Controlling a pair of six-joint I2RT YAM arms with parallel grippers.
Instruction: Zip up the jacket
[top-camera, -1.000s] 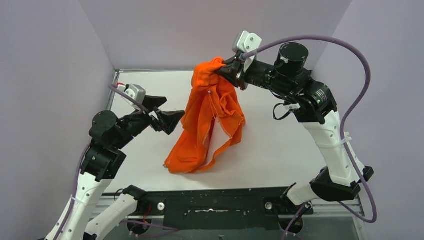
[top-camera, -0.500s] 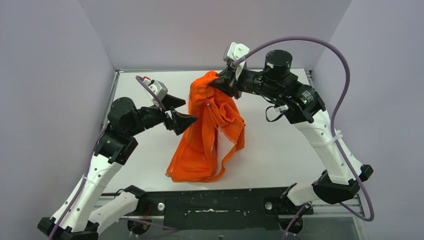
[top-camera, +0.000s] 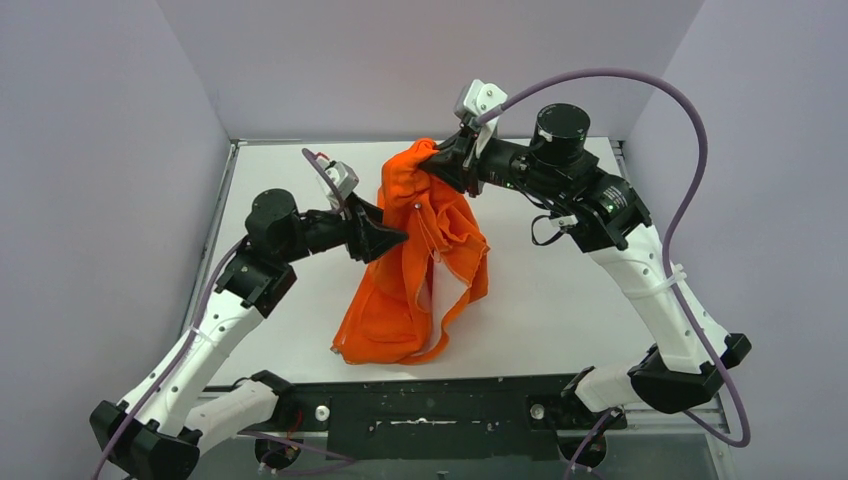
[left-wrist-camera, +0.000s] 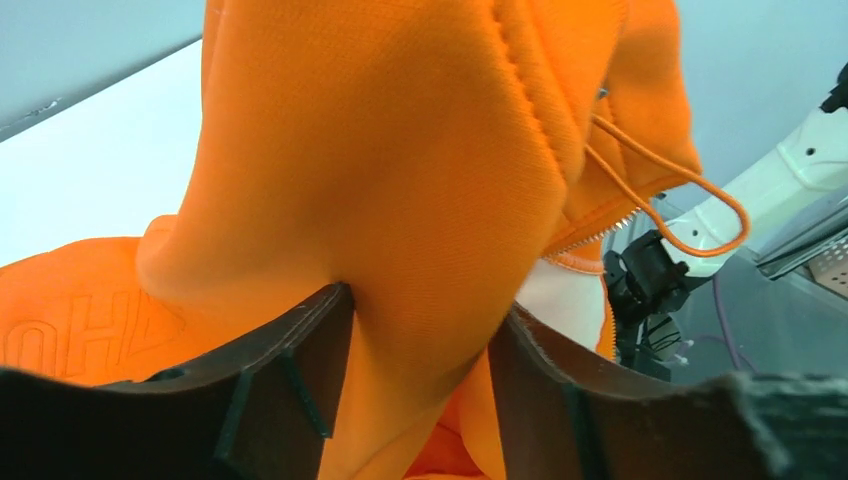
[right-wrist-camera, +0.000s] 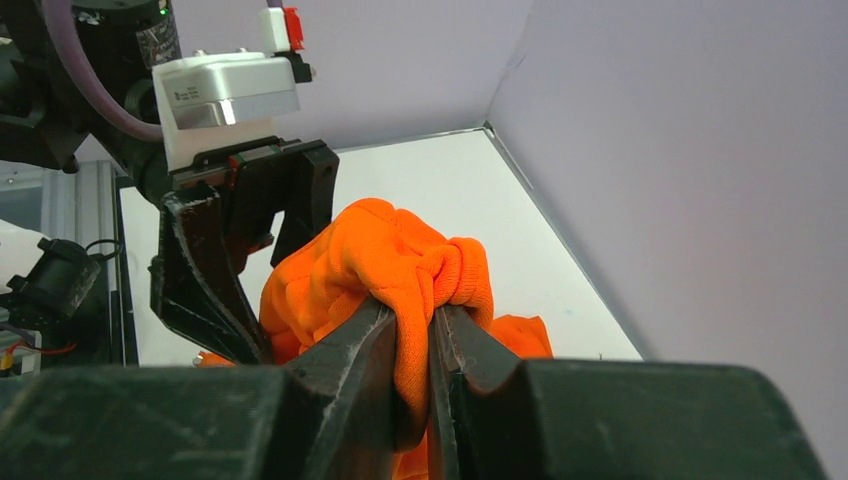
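1. The table (top-camera: 560, 290) is white, and every place below is given against it.
2. The jacket (top-camera: 420, 260) hangs over the middle of the table. Its top is bunched high above the far half, and its lower end is slumped on the surface toward the near edge. It looks light, soft and floppy, so it will likely sag and twist wherever it is unsupported. Both front edges probably need holding taut before the zip can run.
3. The right gripper (top-camera: 440, 160), above the far middle of the table, is clamped tight on a thick ribbed fold at the jacket's top and carries the hanging weight.
4. The left gripper (top-camera: 385, 235), above the table left of centre, has its jaws closing around a fold of the jacket's side. Cloth fills the gap, but it does not look pinched.
5. The zipper (left-wrist-camera: 585, 232) shows as a short run of pale teeth along a front edge, well above the table. I judge the better hold to be that edge near its bottom end, not the loose cloth now between the left jaws.
6. The cord (left-wrist-camera: 700, 182), thin and orange, loops free beside the teeth above the table and could snag.
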